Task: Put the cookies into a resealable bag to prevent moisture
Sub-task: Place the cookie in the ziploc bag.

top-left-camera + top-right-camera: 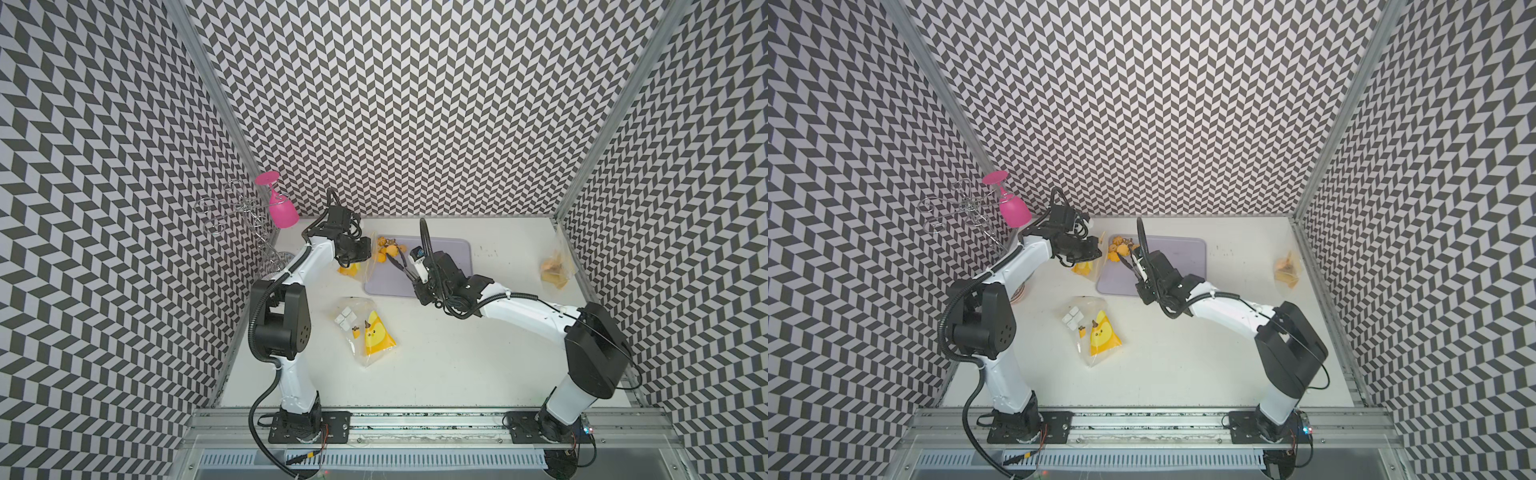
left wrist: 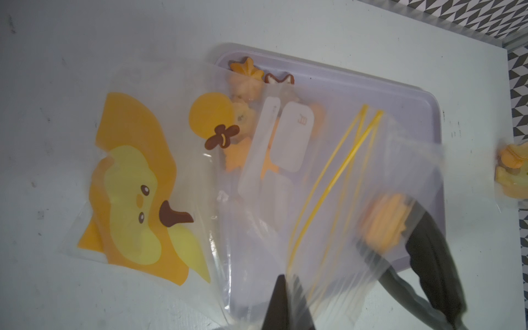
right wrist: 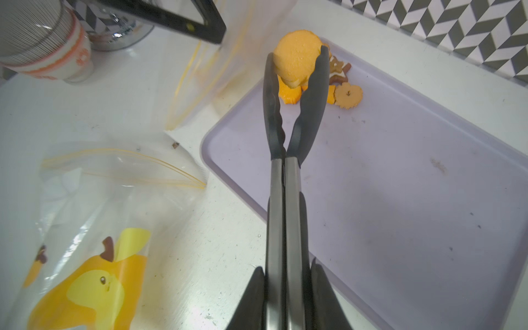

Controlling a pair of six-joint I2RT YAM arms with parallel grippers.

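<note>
At the far edge of the surface point(image 1: 415, 365), the right hand point(image 3: 287, 271) clamps tongs point(image 3: 277, 200) on one round cookie point(image 3: 297, 54) over the tray point(image 3: 400, 200), the left hand point(image 1: 362, 249) pinches the lip of the bag point(image 2: 328, 171) beside it, and imo the other cookies point(image 3: 348, 95) there all need bagging.

- You're looking into a robotics lab test cell: black-and-white chevron walls point(image 1: 415, 104) box in a white tabletop point(image 1: 457, 365) on three sides.
- The left arm point(image 1: 309, 257) and right arm point(image 1: 528, 313) are bolted to an aluminium rail point(image 1: 415, 420) along the near edge.
- Kitchen props stand in: a pink glass point(image 1: 282, 212) on a wire rack point(image 1: 245, 205), and cookies point(image 1: 390, 249) on a lilac tray point(image 1: 453, 257).
</note>
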